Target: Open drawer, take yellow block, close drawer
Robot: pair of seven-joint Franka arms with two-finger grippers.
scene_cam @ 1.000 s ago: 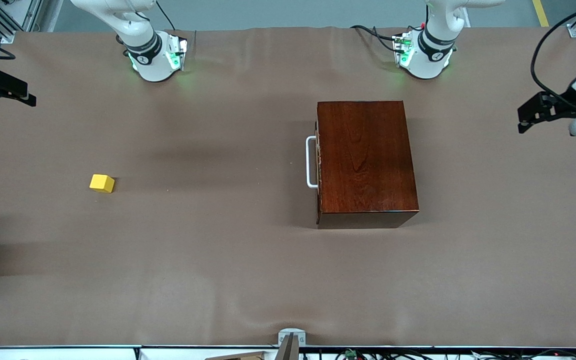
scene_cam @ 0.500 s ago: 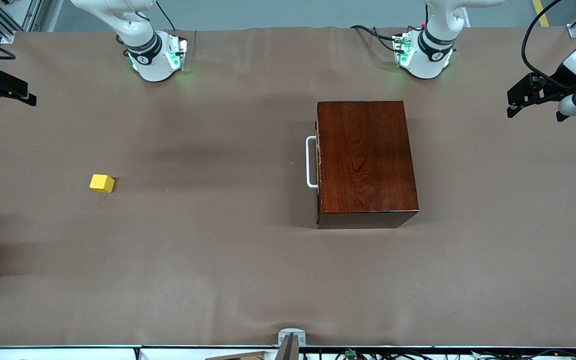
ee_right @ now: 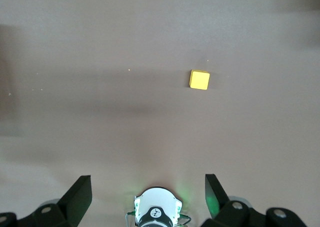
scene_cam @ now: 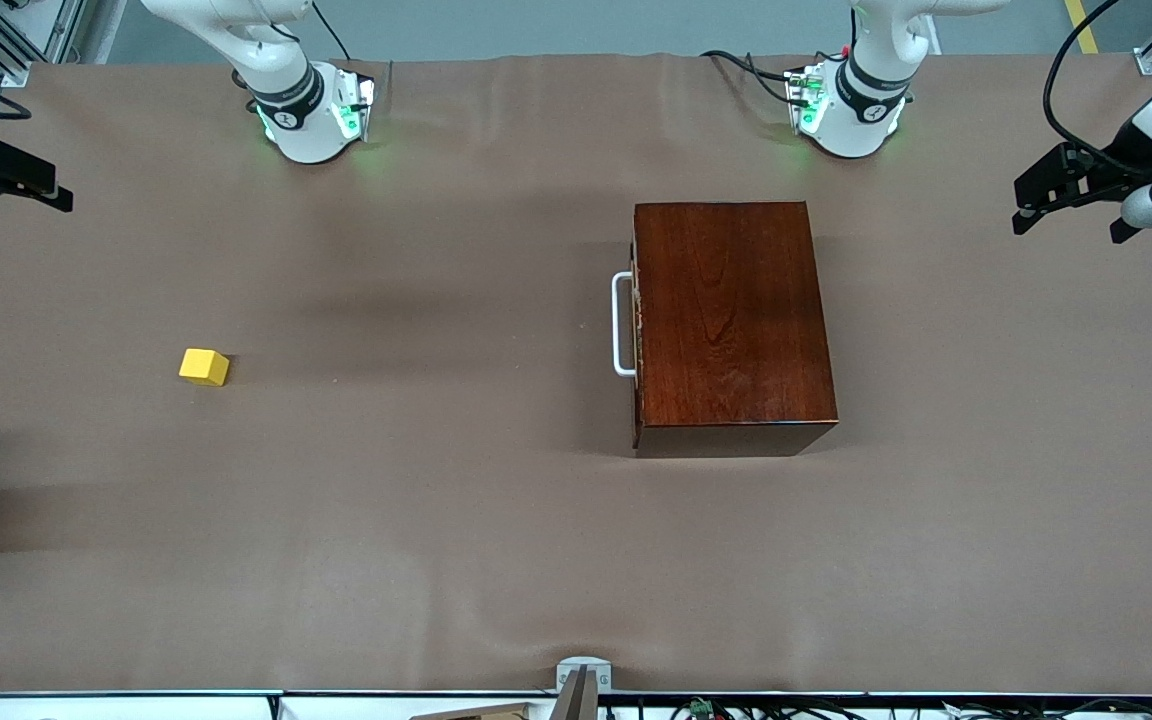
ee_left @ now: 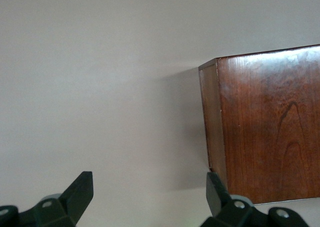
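Brown paper covers the whole desk (scene_cam: pixel 436 560), and nothing on it has been touched yet. Starting at the right arm's end, the right end effector (scene_cam: pixel 11 185) hangs at the desk's edge, fingers spread as wide as they go and holding nothing; that arm waits. Its wrist view looks down on the block (scene_cam: pixel 204 367), which sits out in the open on the paper, well apart from the box (scene_cam: pixel 731 320) and nearer the front camera than the right arm's base.

That is the first snag: the task talks of taking the block from a drawer, yet the block lies outside, so an arm that opens the drawer and gropes inside may find nothing.

Next comes the drawer, shut flush in the box, its white handle (scene_cam: pixel 622 325) facing the right arm's end of the desk. The loop is thin and stands close to the drawer front, so fingers coming in slightly off could slip past or shove the whole box instead of sliding the tray.

Last, the left end effector (scene_cam: pixel 1071 195) hovers at the other edge, fingers wide apart and empty, beside the box's closed back. Reaching round to the handle from there risks bumping the box.
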